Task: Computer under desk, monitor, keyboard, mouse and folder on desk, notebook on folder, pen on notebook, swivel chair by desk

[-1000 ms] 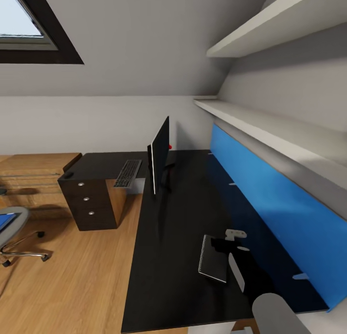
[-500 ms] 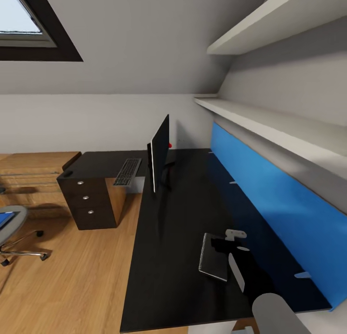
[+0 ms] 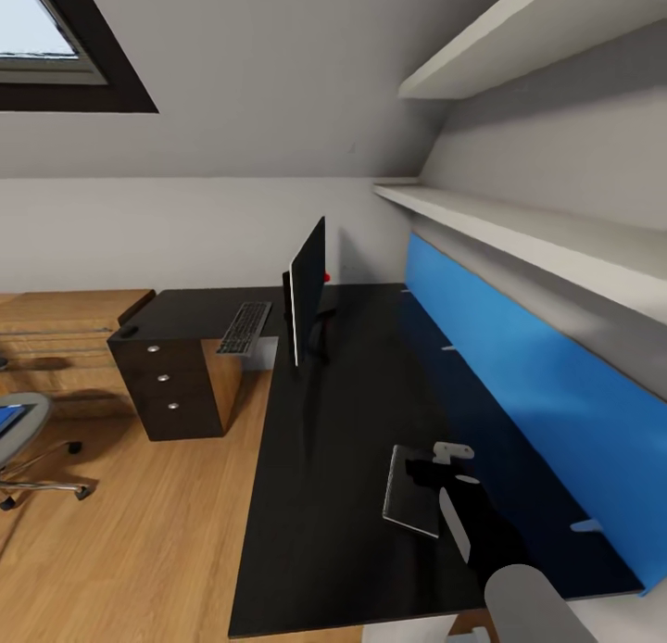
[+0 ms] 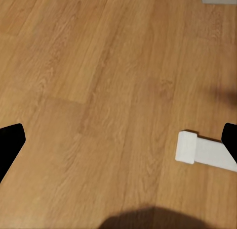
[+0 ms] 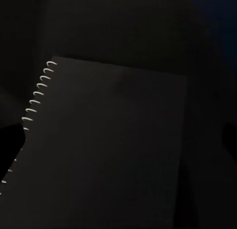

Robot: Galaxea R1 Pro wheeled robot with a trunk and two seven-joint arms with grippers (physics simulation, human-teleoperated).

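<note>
- Glossy black desk (image 3: 333, 495) ran along the blue back panel (image 3: 519, 365), with a black drawer unit (image 3: 171, 384) under its far wing and pale wall shelves (image 3: 519, 226) above.
- On the desk the monitor (image 3: 308, 291) stood edge-on, and the keyboard (image 3: 245, 328) lay just beside it on the far wing.
- Near the desk's front end the notebook (image 3: 408, 504) lay on the desk top below the open right gripper (image 3: 443, 481), close to the blue panel.
- From the right wrist camera the notebook (image 5: 108, 150) looked very dark, its pale spiral binding along one edge, and the jaws stood open above it.
- At the head view's left edge the swivel chair (image 3: 23, 439) stood on the wooden floor (image 3: 139, 550), well apart from the desk, with a sliver of the blue folder (image 3: 7, 421) on its seat.
- Over bare floor (image 4: 98, 90) the left gripper (image 4: 121, 145) hung with its black fingertips (image 4: 10, 142) spread wide, near a white block (image 4: 202, 152).
</note>
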